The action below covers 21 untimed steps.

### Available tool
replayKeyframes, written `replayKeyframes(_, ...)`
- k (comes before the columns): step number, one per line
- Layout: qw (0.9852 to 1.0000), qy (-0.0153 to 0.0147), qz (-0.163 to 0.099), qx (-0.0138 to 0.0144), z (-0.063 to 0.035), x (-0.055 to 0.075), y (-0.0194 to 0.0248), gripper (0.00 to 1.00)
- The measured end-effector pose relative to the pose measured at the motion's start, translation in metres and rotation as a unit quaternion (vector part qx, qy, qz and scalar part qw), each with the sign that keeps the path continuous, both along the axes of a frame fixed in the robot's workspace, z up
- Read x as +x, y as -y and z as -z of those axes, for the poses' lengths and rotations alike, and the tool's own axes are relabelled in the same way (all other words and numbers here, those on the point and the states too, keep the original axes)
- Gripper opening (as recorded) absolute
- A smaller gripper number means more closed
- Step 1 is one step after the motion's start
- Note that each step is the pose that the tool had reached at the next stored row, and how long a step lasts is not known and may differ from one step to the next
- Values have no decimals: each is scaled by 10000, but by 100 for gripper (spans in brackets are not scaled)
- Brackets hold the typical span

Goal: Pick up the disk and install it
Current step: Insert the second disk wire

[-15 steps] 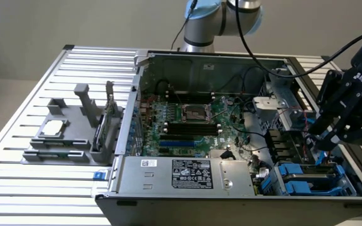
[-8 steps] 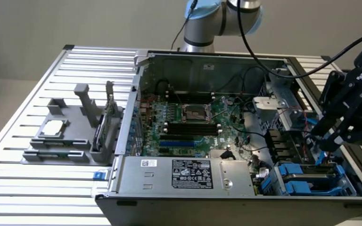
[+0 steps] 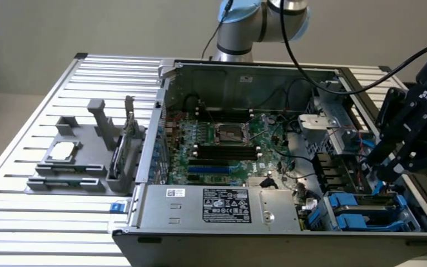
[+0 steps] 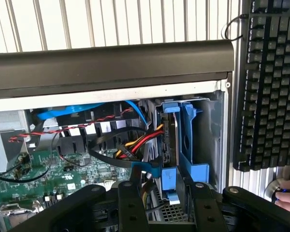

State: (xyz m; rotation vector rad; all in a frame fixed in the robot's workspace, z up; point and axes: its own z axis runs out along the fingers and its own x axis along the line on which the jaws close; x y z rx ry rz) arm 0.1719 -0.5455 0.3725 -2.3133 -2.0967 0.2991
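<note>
Open PC tower case (image 3: pixel 273 167) is lying on its side on the slatted metal desk (image 3: pixel 20 222), with the motherboard (image 3: pixel 224 147) facing up. The arm's black gripper (image 3: pixel 391 169) is hanging over the case's near right corner in the exterior view, just above the drive bay. Its jaws are standing spread, pinching nothing; in the wrist view the two dark fingers (image 4: pixel 131 205) are straddling the blue carrier without closing on it.

The disk (image 4: pixel 166 137) is sitting edge-up in the drive bay at that corner, framed by its bright blue plastic carrier (image 4: pixel 191 159); in the exterior view the blue carrier is showing in the bay, directly under the gripper. Whether it is fully seated I cannot tell.

Crowding the bay: a bundle of red, yellow and black power cables (image 4: pixel 135 142) and a flat blue data cable (image 4: pixel 137 113) are running just beside the disk, toward the motherboard. A twisted red-black wire (image 4: pixel 67 129) is crossing above the board.

The grey power supply (image 3: pixel 224 206) with its white label is lying along the case's near wall. On the exterior view's left, right beside the case, a grey fixture tray (image 3: pixel 73 161) is carrying a small silver chip (image 3: pixel 64 149) and an upright circuit card (image 3: pixel 129 139).

A black keyboard (image 4: pixel 270 82) is lying on the desk outside the case, and a person's fingertips (image 4: pixel 287 193) are resting near it.
</note>
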Motion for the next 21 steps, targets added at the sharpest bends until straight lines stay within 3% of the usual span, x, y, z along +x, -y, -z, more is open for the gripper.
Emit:
replayKeyframes(3,10000,0,0,-9,13,3,-3,40)
replayKeyframes(8,10000,0,0,-24,25,7,-8,21)
replayKeyframes(15,10000,0,0,-32,27,9,-11,20)
replayKeyframes(18,10000,0,-6,-13,28,-24,-12,20)
replayKeyframes(21,10000,0,-34,41,27,-83,-11,20)
